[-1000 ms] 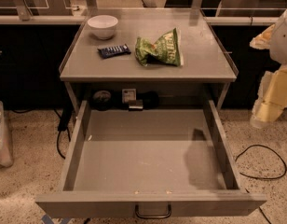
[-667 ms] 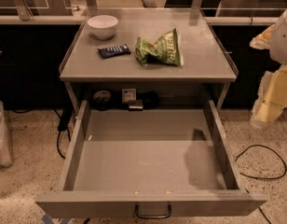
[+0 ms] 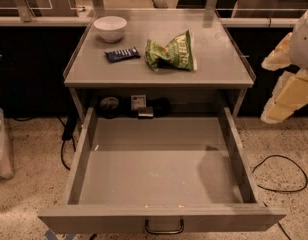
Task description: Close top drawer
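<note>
The top drawer (image 3: 159,171) is pulled far out of the grey cabinet toward me. Its flat front panel (image 3: 94,219) is at the bottom of the view, with a small dark loop handle (image 3: 164,227) at centre. The grey floor is bare except for a few crumbs near the front. My gripper (image 3: 289,86) is at the right edge of the view, cream-coloured, to the right of the cabinet and level with its top. It is apart from the drawer and not touching the handle.
On the cabinet top (image 3: 224,69) are a white bowl (image 3: 110,28), a dark snack bar (image 3: 122,54) and a green chip bag (image 3: 171,51). Small dark items (image 3: 139,105) sit in the opening behind the drawer. A black cable (image 3: 279,174) lies on the floor at right, a bin (image 3: 1,144) at left.
</note>
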Robot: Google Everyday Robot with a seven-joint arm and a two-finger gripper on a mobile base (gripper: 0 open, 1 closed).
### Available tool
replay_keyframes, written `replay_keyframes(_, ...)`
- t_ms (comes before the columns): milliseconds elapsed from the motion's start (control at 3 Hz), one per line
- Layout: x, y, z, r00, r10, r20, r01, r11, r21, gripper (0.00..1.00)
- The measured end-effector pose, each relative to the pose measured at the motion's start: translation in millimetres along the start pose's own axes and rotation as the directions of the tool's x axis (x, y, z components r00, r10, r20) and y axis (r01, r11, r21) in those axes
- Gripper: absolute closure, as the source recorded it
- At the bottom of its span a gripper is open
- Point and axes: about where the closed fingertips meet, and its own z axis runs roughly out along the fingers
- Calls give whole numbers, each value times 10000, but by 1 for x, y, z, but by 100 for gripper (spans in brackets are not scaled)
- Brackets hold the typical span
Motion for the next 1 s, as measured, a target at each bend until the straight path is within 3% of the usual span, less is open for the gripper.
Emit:
replay_keyframes(667,8,6,-11,9999,-29,-146,33,9997,246,79)
replay_keyframes(1000,30,24,-18,9992,-152,-371,160,9996,220,100)
